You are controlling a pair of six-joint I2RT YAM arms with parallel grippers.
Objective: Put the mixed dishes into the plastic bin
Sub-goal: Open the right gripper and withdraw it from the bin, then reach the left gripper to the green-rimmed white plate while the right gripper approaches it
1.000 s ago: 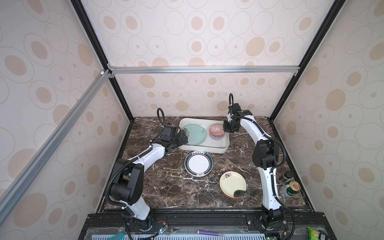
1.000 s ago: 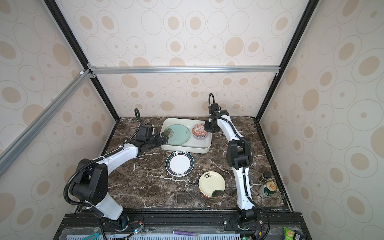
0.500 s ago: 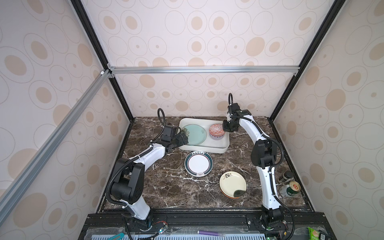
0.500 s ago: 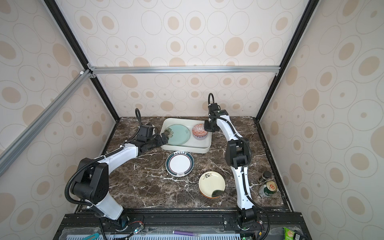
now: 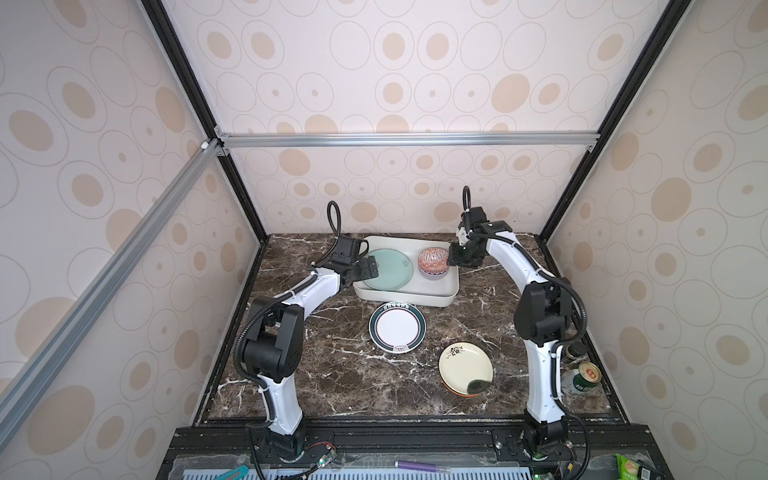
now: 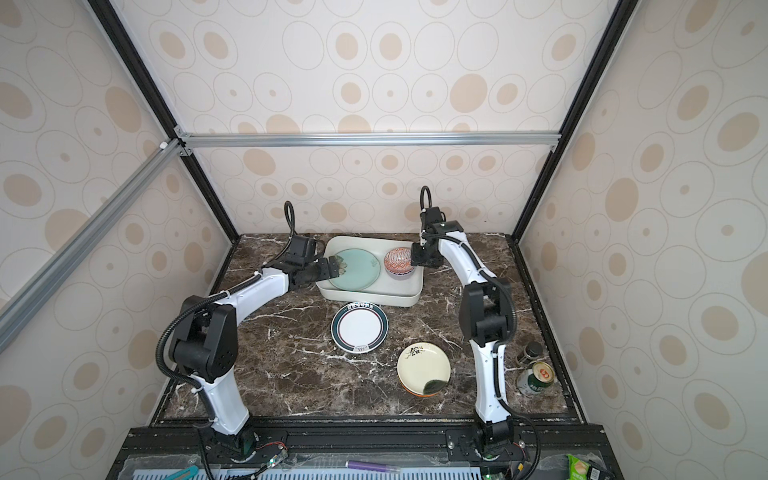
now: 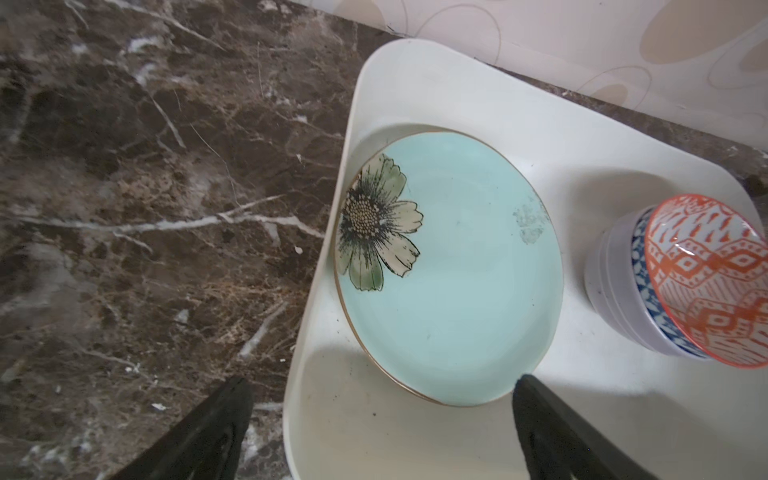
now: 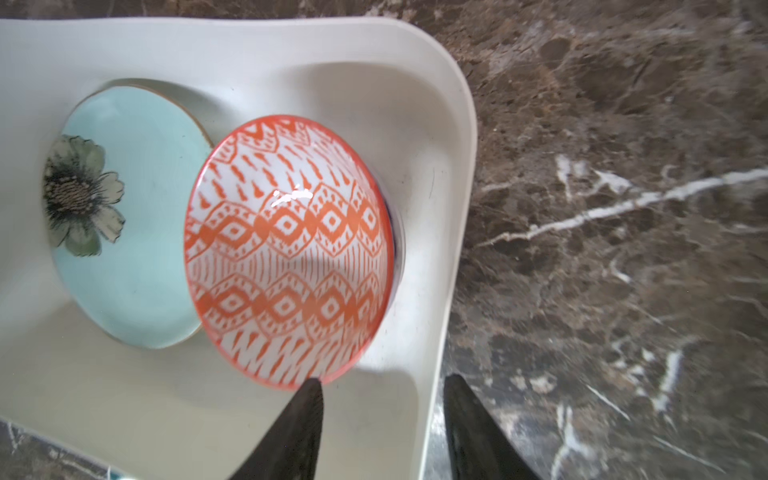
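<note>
The white plastic bin (image 5: 409,297) (image 6: 365,298) stands at the back of the table. In it lie a pale teal plate (image 5: 388,269) (image 7: 449,270) (image 8: 133,270) and a red-white patterned bowl (image 5: 433,258) (image 7: 715,274) (image 8: 291,249), which rests tilted in a lavender bowl (image 5: 434,276) (image 7: 611,282). My left gripper (image 5: 370,268) (image 7: 382,381) is open over the bin's left end, at the teal plate's edge. My right gripper (image 5: 453,259) (image 8: 383,380) is open astride the bin's right wall, one tip beside the patterned bowl's rim. A green-rimmed white plate (image 5: 397,327) and a cream floral plate (image 5: 466,368) on an orange one lie on the table.
A green drink can (image 5: 582,376) and a small dark jar (image 5: 575,351) stand at the table's right edge beside the right arm's base. Patterned walls and black frame posts close in the marble table (image 5: 340,374) on three sides.
My right gripper has opened and let go of the patterned bowl, which now rests in the lavender bowl. The left arm has moved a little toward the back.
</note>
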